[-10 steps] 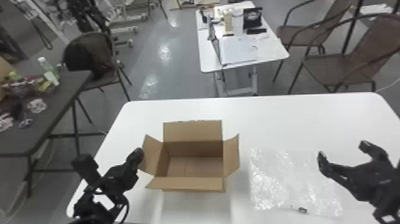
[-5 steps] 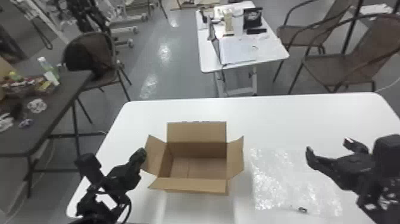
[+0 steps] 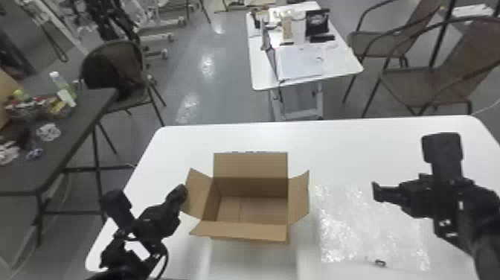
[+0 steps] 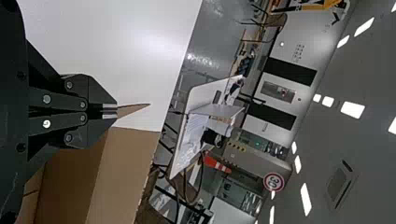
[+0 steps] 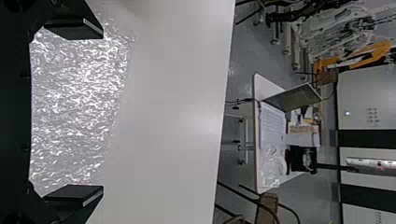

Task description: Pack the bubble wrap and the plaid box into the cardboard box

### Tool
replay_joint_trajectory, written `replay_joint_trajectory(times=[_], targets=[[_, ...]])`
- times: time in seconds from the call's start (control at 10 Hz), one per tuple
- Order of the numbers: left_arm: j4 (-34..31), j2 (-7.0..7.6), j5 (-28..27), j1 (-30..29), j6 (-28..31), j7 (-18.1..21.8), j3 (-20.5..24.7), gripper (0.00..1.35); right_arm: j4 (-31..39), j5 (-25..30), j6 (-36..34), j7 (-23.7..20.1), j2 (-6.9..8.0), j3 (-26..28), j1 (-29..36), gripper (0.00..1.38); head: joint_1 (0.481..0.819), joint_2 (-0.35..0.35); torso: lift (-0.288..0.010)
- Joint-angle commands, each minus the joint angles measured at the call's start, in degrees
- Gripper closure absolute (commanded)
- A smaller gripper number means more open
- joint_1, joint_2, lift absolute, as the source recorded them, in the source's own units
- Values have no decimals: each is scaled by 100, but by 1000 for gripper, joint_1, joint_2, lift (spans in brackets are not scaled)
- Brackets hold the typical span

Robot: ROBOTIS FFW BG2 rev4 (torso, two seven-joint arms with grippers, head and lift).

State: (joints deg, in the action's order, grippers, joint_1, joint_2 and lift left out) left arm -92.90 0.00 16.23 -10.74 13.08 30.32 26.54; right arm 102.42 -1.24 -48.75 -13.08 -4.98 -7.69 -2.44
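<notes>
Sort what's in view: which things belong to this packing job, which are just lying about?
Job:
brown, open-flapped cardboard box
clear, crinkled bubble wrap
black left gripper
black right gripper

Lying about:
brown woven armchairs
white papers
pale plastic bottle

Left arm (image 3: pixel 156 221): black, angular housings; looped black cable (image 3: pixel 166 257). Left gripper (image 3: pixel 181 191): black plates, round metallic screw heads (image 4: pixel 46 123). Right arm (image 3: pixel 461 201): black, block-shaped housing (image 3: pixel 442 149).

Crinkled, glossy plastic bubble wrap (image 3: pixel 372 231); matt brown cardboard box (image 3: pixel 249 232).
</notes>
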Motion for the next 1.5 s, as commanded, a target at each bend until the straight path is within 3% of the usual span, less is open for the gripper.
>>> replay_joint_trajectory(times=[0.0, 0.2, 0.4, 0.7, 0.9, 1.1, 1.4], targets=[[0, -15, -41, 28, -7, 0, -26, 1171, 226, 80, -1471, 183, 50, -74, -451, 130, 695, 241, -18], [0, -15, -76, 37, -7, 0, -43, 1171, 235, 150, -2491, 315, 50, -83, -838, 130, 695, 222, -18], [0, -15, -85, 37, 2, 0, -61, 1171, -301, 36, -3176, 306, 41, -145, -1154, 130, 695, 213, -18], [0, -15, -164, 37, 2, 0, -78, 1171, -1119, -298, -3563, 306, 32, -180, -1532, 125, 695, 215, -18], [0, -15, -208, 63, -16, 0, -105, 1171, -1769, -325, -3492, 306, 67, -320, -1866, 125, 695, 220, -18], [0, -15, -261, 90, -25, 0, -175, 1171, -3096, -720, -3159, -54, 24, -400, -2367, 124, 695, 226, -18], [18, -15, -304, 90, -16, -9, -193, 1171, -4116, -492, -2904, -327, 94, -909, -2894, 124, 695, 228, -18]])
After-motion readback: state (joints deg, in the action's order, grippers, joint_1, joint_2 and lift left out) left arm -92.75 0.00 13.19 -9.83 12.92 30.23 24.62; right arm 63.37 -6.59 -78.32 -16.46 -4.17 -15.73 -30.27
